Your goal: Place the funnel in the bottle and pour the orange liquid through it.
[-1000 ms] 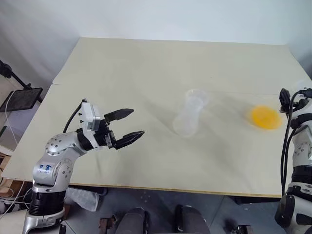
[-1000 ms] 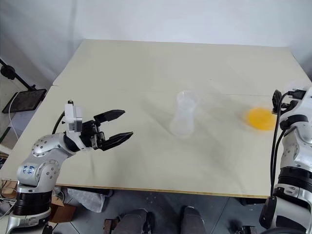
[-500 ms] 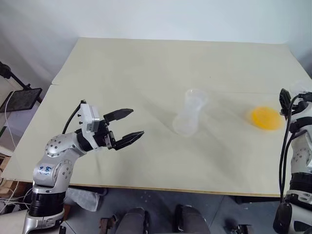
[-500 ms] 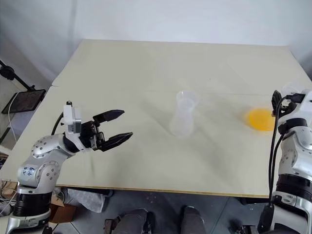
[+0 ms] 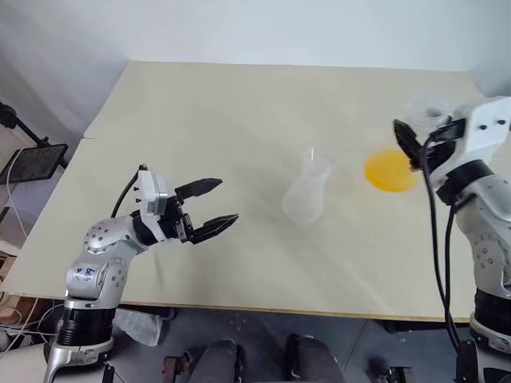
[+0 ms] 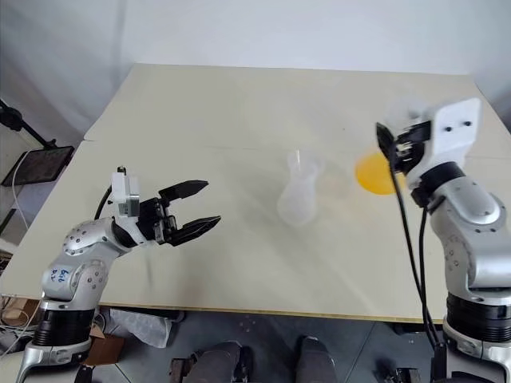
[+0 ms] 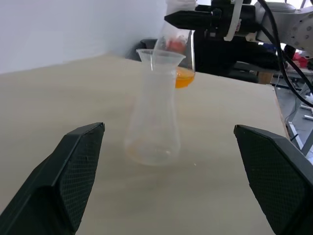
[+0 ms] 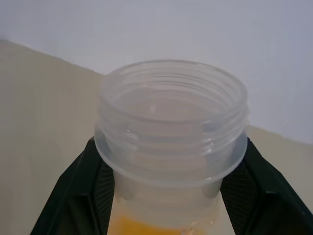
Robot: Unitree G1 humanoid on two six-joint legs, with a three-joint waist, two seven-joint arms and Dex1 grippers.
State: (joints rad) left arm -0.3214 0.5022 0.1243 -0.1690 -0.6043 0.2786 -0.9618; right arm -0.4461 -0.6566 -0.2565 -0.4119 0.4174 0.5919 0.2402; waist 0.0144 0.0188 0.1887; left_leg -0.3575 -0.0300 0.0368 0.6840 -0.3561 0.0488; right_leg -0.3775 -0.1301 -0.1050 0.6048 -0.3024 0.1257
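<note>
Our right claw (image 8: 166, 196) squeezes a frosted, ridged plastic bottle (image 8: 171, 142) holding orange liquid (image 5: 389, 171), upper right. Our left claw (image 5: 214, 203) gapes wide, empty, beside the clear cone flask (image 5: 306, 195) on the smooth desk (image 5: 239, 112).

I work at a bare test bench in a lab – a wide pale beige table (image 5: 239, 120) against a plain white wall (image 5: 239, 28), a black tripod stand (image 5: 20, 128) and loose cables beside it
</note>
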